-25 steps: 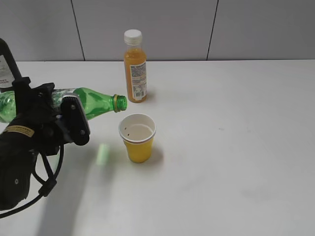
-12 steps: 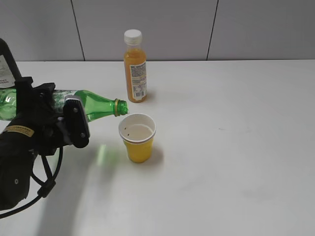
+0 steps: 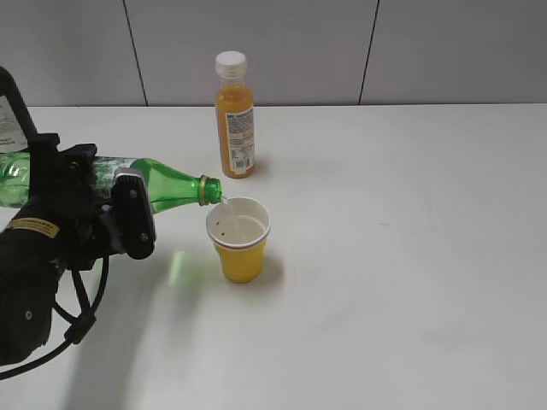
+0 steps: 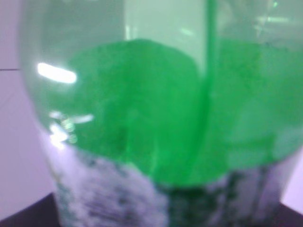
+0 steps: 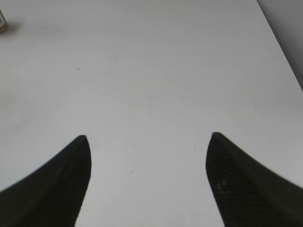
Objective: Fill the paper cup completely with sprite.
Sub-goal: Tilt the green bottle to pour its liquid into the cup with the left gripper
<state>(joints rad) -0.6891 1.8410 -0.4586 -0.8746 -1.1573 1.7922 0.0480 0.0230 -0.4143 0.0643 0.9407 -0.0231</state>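
Observation:
A yellow paper cup (image 3: pixel 238 240) with a white inside stands upright near the table's middle. My left gripper (image 3: pixel 115 201) is shut on a green sprite bottle (image 3: pixel 167 185), held almost level with its open mouth over the cup's left rim; a thin stream falls into the cup. The bottle (image 4: pixel 156 118) fills the left wrist view, blurred, hiding the jaws. My right gripper (image 5: pixel 147 137) is open and empty over bare table; it does not show in the exterior view.
An orange juice bottle (image 3: pixel 234 115) with a white cap stands upright behind the cup. The white table (image 3: pixel 402 256) stretches to the right. A grey panelled wall runs along the back.
The sprite bottle has tipped further, its mouth moving right and down onto the cup's rim, and liquid now runs into the cup. The cup has not moved.

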